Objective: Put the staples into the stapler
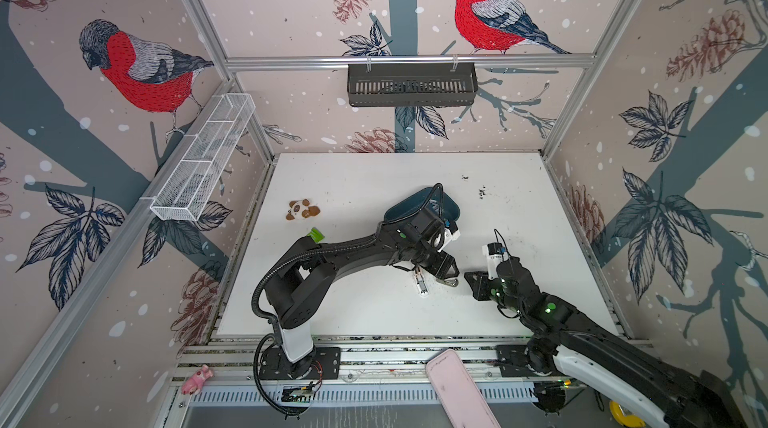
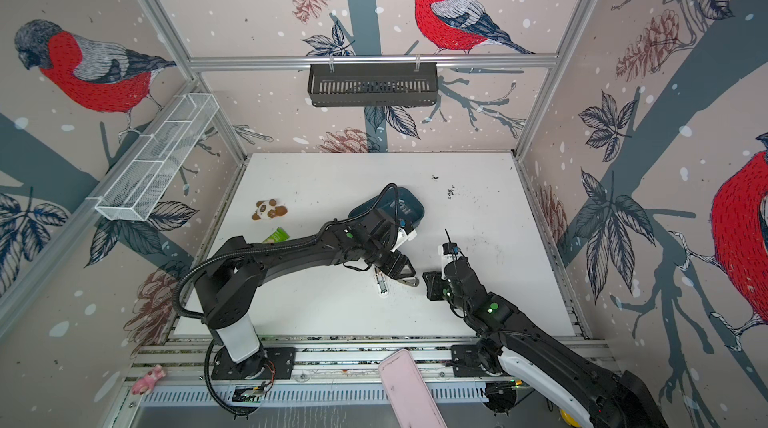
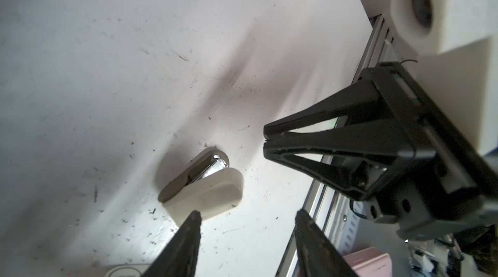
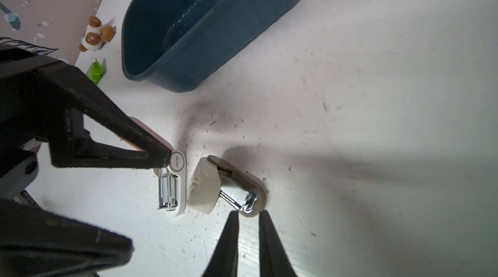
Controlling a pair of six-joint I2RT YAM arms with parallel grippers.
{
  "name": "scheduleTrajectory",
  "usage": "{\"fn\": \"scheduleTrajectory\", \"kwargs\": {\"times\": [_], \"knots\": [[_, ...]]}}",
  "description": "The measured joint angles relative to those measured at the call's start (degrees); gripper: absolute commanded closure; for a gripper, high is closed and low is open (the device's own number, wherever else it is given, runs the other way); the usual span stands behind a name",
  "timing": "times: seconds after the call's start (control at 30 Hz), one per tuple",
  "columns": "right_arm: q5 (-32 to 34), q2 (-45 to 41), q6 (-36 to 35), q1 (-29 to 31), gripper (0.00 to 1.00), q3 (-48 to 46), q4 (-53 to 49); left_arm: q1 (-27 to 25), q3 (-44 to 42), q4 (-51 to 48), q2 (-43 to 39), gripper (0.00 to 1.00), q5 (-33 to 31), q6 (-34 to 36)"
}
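Observation:
Two mini staplers lie open side by side near the table's front middle. The white stapler (image 4: 176, 181) (image 1: 422, 282) shows a silvery strip of staples (image 4: 166, 188) in its magazine. The beige stapler (image 4: 204, 189) (image 3: 207, 195) (image 1: 451, 282) has a ribbed strip of staples (image 4: 234, 190) in its channel. My left gripper (image 3: 248, 215) (image 1: 436, 276) hangs open just over them, one fingertip (image 4: 161, 157) at the white stapler's round end, nothing between its fingers. My right gripper (image 4: 248, 213) (image 1: 467, 276) is shut and points at the beige stapler's metal tip, a little short of it.
A dark teal bin (image 4: 242, 33) (image 1: 451, 207) stands behind the staplers. A brown and white toy (image 1: 302, 209) and a green packet (image 1: 316, 233) lie at the left. A pink case (image 1: 457, 388) rests on the front rail (image 1: 374, 357).

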Motion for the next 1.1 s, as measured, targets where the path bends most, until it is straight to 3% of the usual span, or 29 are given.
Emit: {"fn": "scheduleTrajectory", "kwargs": {"times": [0.33,0.63,1.1], "knots": [[-2.62,-2.64,0.02,-1.79,0.83,0.70,-2.23,-0.55,4.22,-5.90,5.01,0.48,-7.58,8.02],[-3.61,-1.53,0.15,-1.86,0.83,0.39,-2.32,-3.58,8.17,-6.54,10.32,0.48,-9.35,7.93],[-8.92,5.70,1.97,-1.88,0.82,-0.79,5.16,-4.02,7.37,-8.15,10.67,0.56,-13.55,6.73]]}}
